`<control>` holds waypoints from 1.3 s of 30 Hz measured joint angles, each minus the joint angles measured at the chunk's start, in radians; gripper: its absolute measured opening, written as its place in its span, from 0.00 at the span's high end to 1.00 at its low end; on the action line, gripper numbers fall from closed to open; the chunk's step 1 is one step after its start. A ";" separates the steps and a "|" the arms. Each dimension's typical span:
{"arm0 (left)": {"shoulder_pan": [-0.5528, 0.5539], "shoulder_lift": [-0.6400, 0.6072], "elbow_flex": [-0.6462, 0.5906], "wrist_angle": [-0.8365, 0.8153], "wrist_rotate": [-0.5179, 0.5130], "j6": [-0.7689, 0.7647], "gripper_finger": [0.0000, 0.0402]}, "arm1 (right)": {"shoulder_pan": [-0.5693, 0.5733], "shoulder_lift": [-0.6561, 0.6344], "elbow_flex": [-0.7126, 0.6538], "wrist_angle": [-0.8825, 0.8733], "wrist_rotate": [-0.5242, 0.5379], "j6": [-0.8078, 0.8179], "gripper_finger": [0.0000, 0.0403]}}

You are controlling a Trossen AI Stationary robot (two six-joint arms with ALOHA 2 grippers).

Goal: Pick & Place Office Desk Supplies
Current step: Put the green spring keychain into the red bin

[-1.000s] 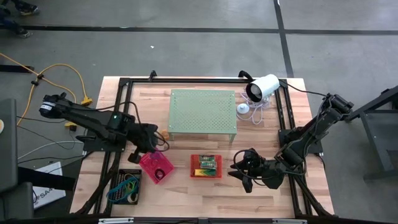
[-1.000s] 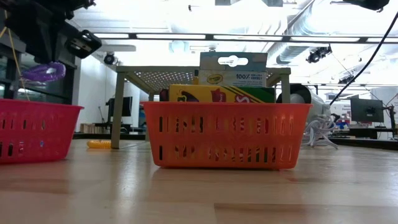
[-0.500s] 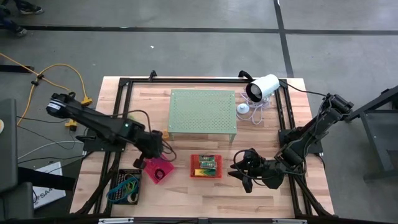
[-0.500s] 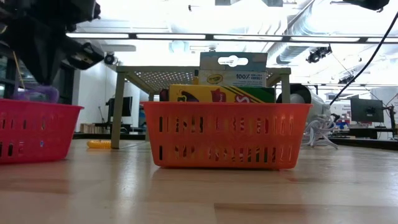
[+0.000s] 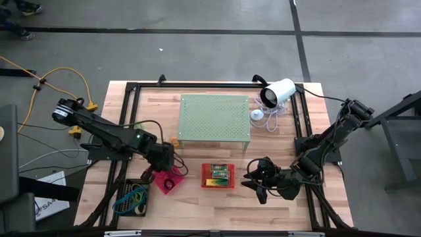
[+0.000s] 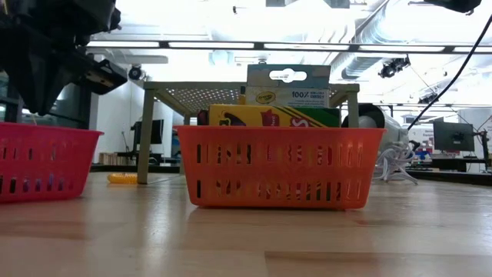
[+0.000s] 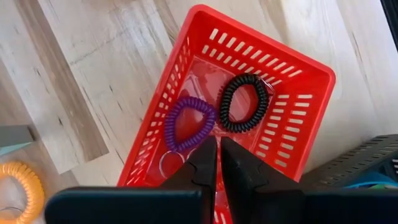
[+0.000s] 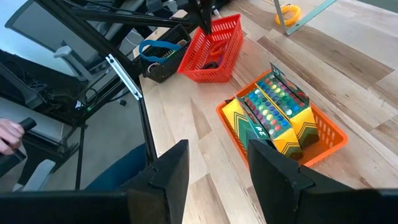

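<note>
Left claw (image 7: 217, 148): fingers closed on a purple coil ring, poised over the open top of the pink tray (image 5: 168, 179).
Pink tray contents: two coil rings side by side (one purple, still held by the left claw, and one black (image 7: 245, 102)), plus a thin clear ring (image 7: 172, 163) near the purple one; the rest of the tray floor is bare.
Right claw (image 8: 217, 171): fingers spread, empty, waiting at the table's near right, well apart from every tray.
Orange tray (image 5: 218, 175): between the two claws, holding two crayon packs (image 8: 272, 115) that stand above its rim (labels show over the wall in the low view).
Black tray (image 5: 132, 197): at the near left corner, just beside the pink tray, holding green and blue rubber-band loops (image 5: 135, 196); count unclear.
Loose item: one orange coil ring (image 7: 20, 190) on the bare wood beside a leg of the pale green stand (image 5: 214, 118).
Open room: clear wood between the orange tray and the right claw, and along the table (image 5: 210, 214) near edge.
Far right corner: a white desk lamp with its cord.
</note>
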 joint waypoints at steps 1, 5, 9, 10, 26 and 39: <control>0.000 0.000 0.000 0.001 0.000 0.000 0.96 | 0.000 0.000 0.000 0.000 0.000 0.000 0.63; 0.000 0.000 0.000 0.000 -0.002 0.000 0.96 | 0.000 0.000 0.000 0.000 0.000 0.000 0.63; 0.000 0.000 0.000 0.000 -0.002 0.000 0.96 | 0.000 0.000 0.000 0.000 0.000 0.000 0.63; 0.000 0.000 0.000 -0.001 -0.002 0.000 0.96 | 0.000 0.000 0.000 0.000 0.000 0.000 0.63; 0.143 -0.231 0.001 -0.100 -0.084 -0.029 0.96 | 0.000 0.000 0.000 0.000 0.000 0.000 0.63; 0.190 -0.268 0.001 -0.141 -0.272 -0.180 0.96 | 0.000 0.000 0.000 0.000 0.000 0.000 0.63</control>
